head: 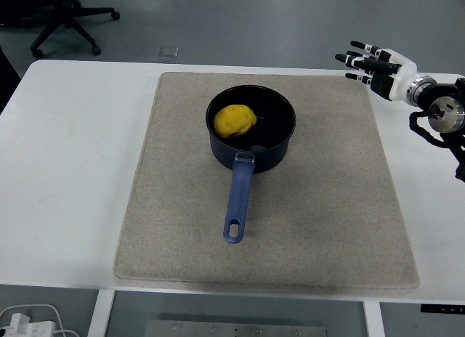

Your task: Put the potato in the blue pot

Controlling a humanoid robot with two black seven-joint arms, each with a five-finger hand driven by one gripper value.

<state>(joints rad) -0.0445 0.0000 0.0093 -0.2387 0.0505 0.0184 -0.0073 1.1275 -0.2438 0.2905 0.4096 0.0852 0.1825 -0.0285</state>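
A yellow potato (234, 121) lies inside the dark blue pot (280, 144), toward its left side. The pot stands on the upper middle of a grey mat (320, 221), its blue handle (236, 203) pointing toward the near edge. My right hand (365, 62) hovers at the far right, above the mat's upper right corner and well away from the pot. Its fingers are spread and hold nothing. The left arm is out of view.
The white table (73, 170) extends left and right of the mat. An office chair (65, 14) stands on the floor beyond the far left corner. A white cable and plug (29, 321) show below the near left edge.
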